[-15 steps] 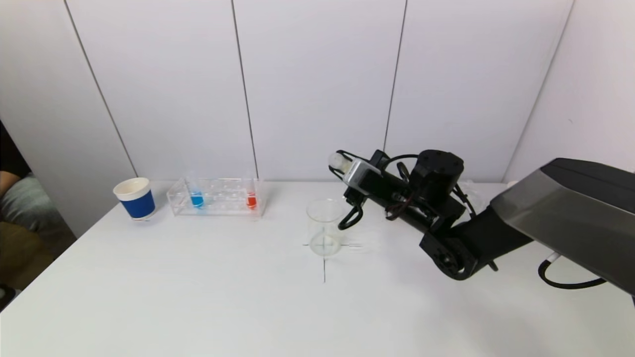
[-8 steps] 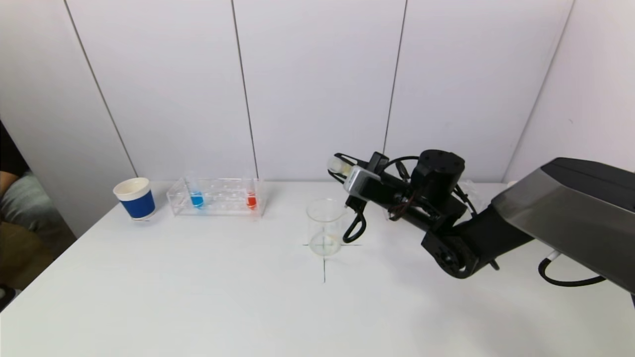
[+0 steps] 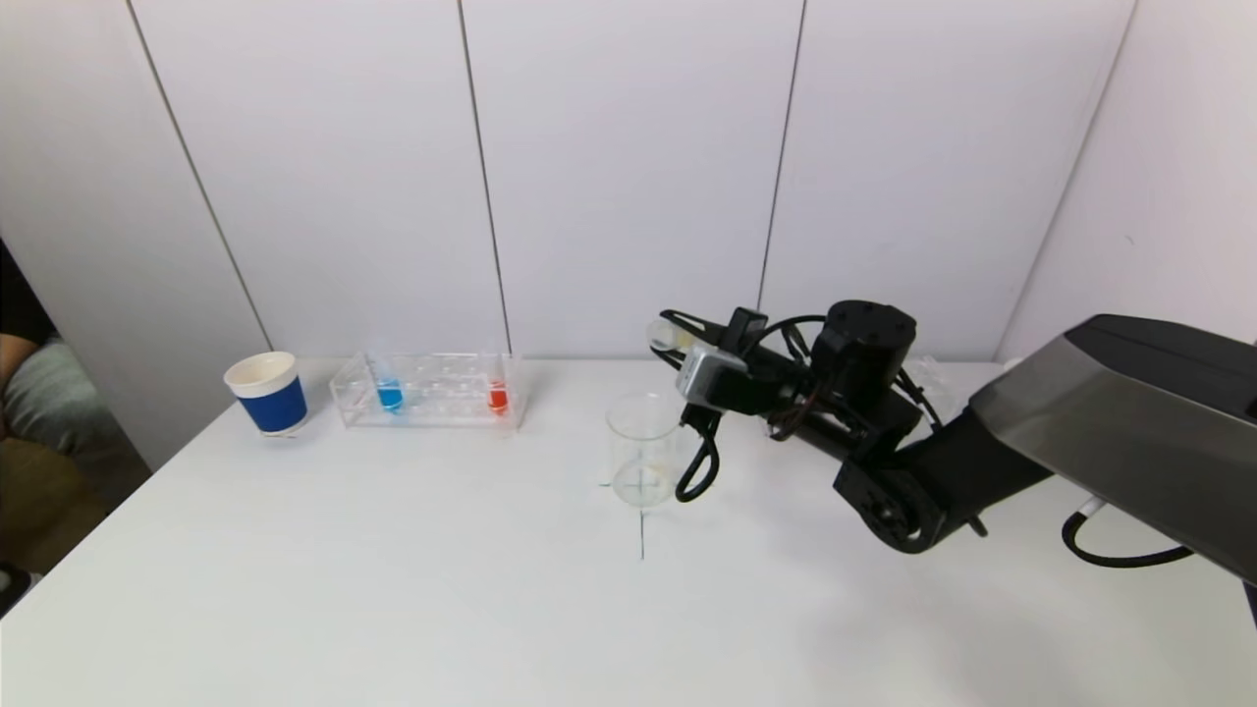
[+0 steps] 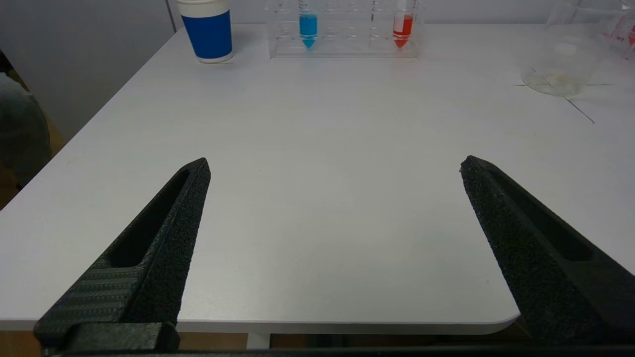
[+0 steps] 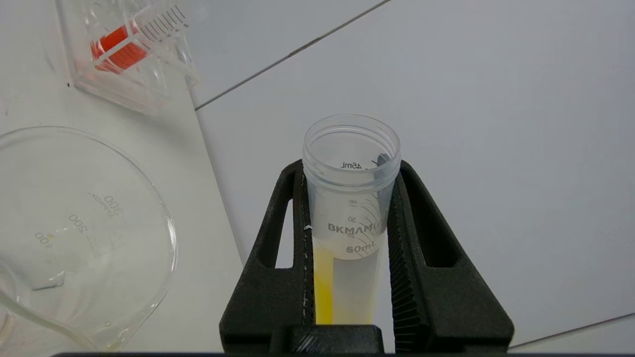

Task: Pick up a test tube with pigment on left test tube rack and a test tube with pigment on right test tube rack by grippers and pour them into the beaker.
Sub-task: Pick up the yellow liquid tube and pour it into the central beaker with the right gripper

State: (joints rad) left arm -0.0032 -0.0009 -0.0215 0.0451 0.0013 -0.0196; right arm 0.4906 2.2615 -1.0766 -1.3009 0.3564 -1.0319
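Observation:
My right gripper point(image 3: 671, 335) is shut on a clear test tube point(image 3: 664, 333) with yellow pigment. It holds the tube tilted, nearly level, above and just behind the glass beaker point(image 3: 643, 450). In the right wrist view the tube point(image 5: 350, 198) sits between the fingers point(image 5: 278, 238), its open mouth past the tips, with the beaker point(image 5: 74, 233) beside it. The left rack point(image 3: 427, 391) holds a blue tube point(image 3: 390, 394) and a red tube point(image 3: 498, 397). My left gripper point(image 4: 335, 166) is open and empty at the table's front edge. The right rack point(image 3: 933, 378) is mostly hidden behind my right arm.
A blue paper cup point(image 3: 267, 393) stands left of the left rack. A black cable loop point(image 3: 699, 462) hangs from my right wrist, close to the beaker's right side. A cross mark point(image 3: 642, 530) on the table runs under the beaker.
My right wrist has rolled, tipping the tube and bringing its mouth slightly lower. The hanging cable loop has swung down beside the beaker. The left arm has not moved.

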